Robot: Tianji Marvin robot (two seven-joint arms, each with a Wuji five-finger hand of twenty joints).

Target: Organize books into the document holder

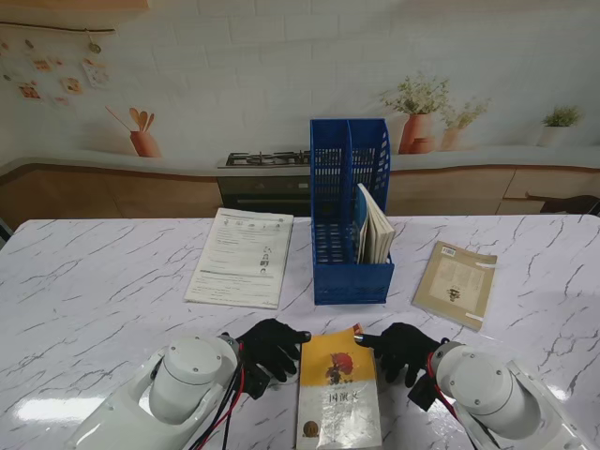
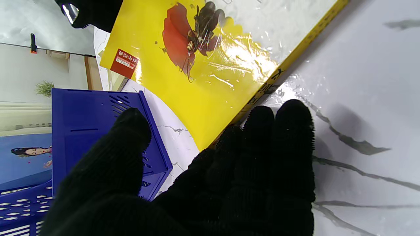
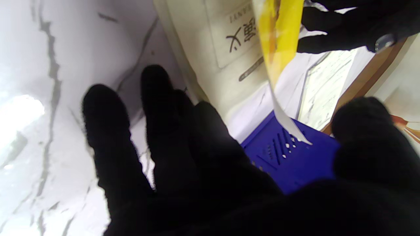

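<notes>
The yellow book [image 1: 339, 392] lies flat on the table [image 1: 112, 309] at its near edge, between the two hands and nearer to me than the blue document holder [image 1: 349, 211], which already has some books leaning in its right compartment. The left hand [image 1: 270, 345] sits at the book's left edge, fingers together and fingertips [image 2: 275, 121] just beside the spine; the right hand [image 1: 403, 349] is at the right edge, fingers spread. Neither seems clamped on it, though the right wrist view is blurred and the cover there may be lifting slightly.

The main risk, as I judge it, is the glossy wrapped cover: a two-sided squeeze could slip, or only the cover could peel up, letting the pages fan open. Pushing unevenly could slide the book off the near edge. Lifted tilted, it could catch the holder's front wall. The tan book [image 1: 456, 283] and white booklet [image 1: 241, 257] lie well apart, out of harm.
</notes>
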